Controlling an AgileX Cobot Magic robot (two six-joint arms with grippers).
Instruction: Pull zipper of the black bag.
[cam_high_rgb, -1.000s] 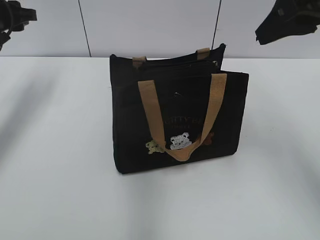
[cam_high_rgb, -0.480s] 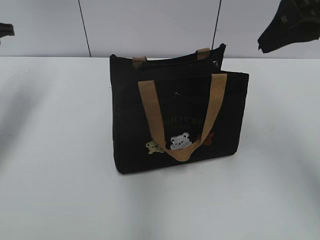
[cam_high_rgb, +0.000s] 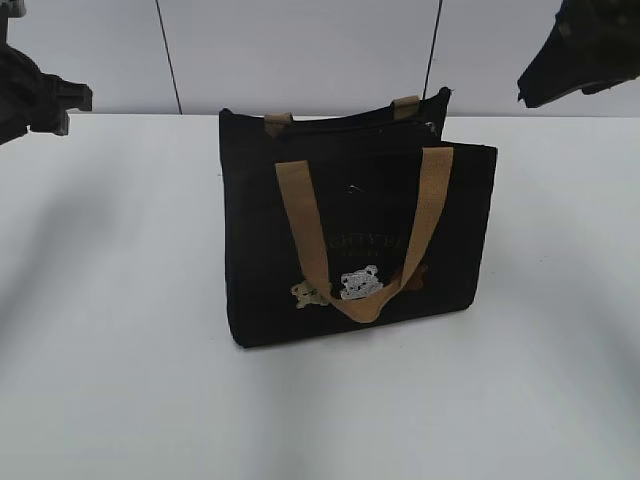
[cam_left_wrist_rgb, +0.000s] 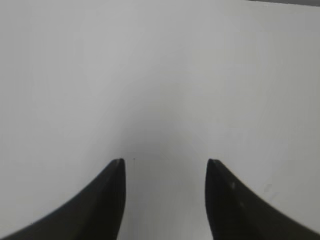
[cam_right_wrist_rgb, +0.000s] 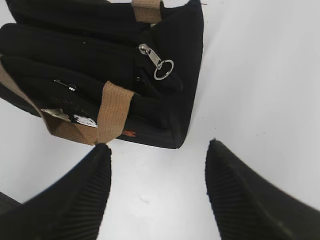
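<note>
Since a moment ago our left arm (cam_high_rgb: 35, 95) has come back into view left of the black bag (cam_high_rgb: 355, 235), while the bag has stayed put on the white worktop (cam_high_rgb: 120, 380). Our left fingers (cam_left_wrist_rgb: 112, 200) are spread over bare worktop. Our right fingers (cam_right_wrist_rgb: 240, 195) are spread too, empty, near the bag's zipper pull (cam_right_wrist_rgb: 156, 61).
</note>
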